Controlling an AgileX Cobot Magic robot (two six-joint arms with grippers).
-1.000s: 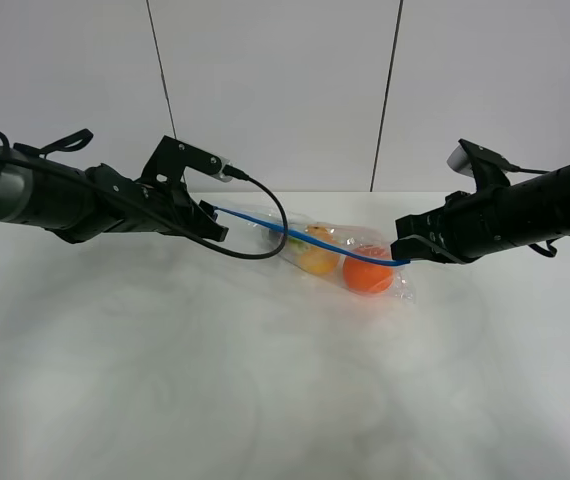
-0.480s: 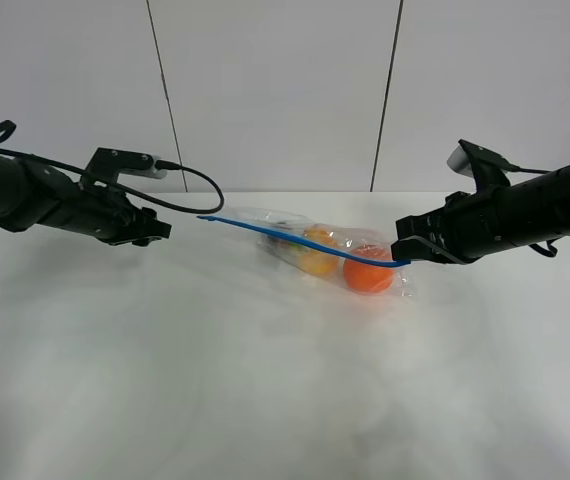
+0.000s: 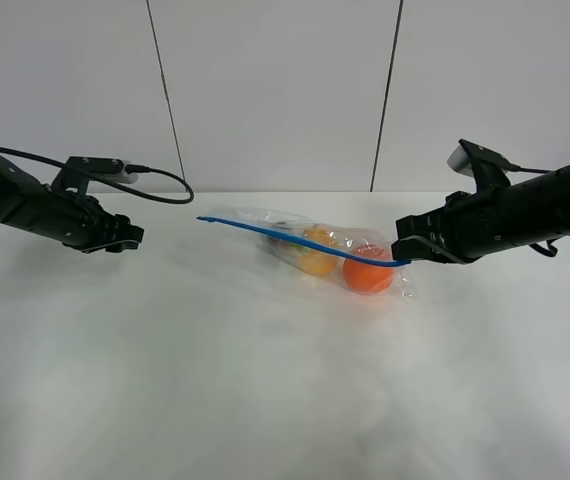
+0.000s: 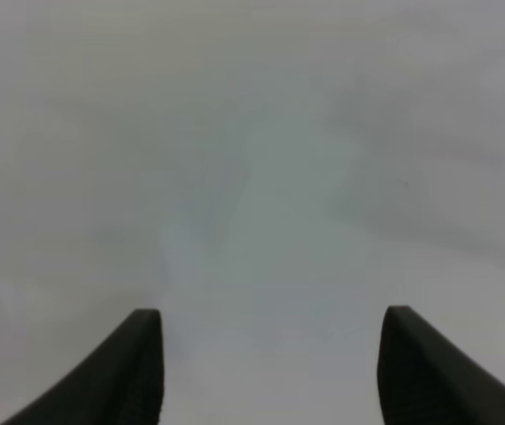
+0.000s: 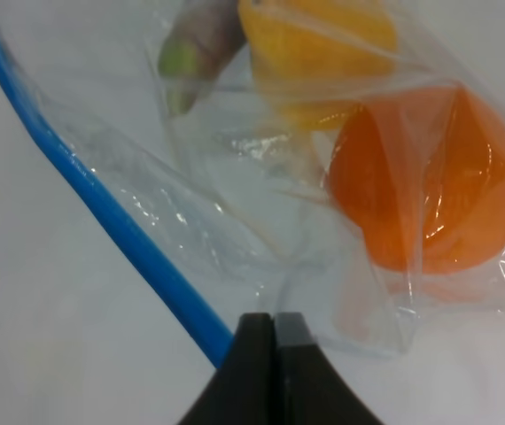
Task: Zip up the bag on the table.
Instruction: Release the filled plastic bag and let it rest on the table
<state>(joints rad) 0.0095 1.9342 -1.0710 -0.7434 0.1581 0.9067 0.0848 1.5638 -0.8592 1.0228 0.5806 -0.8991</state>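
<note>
Left gripper (image 3: 125, 239) had withdrawn leftward, released, empty; right gripper (image 3: 402, 256) stayed clenched on the bag's (image 3: 315, 252) zipper (image 3: 255, 229) end, so zipping looked done.

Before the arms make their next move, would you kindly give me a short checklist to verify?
Right gripper shut on the clear crinkly plastic zip bag at its blue zipper strip: ok.
Left gripper open and empty: ok.
Left gripper apart from the bag, over the plain white table: ok.
Orange and yellow toy produce inside the bag: ok.
Strip sealed along its whole length: cannot tell.
</note>
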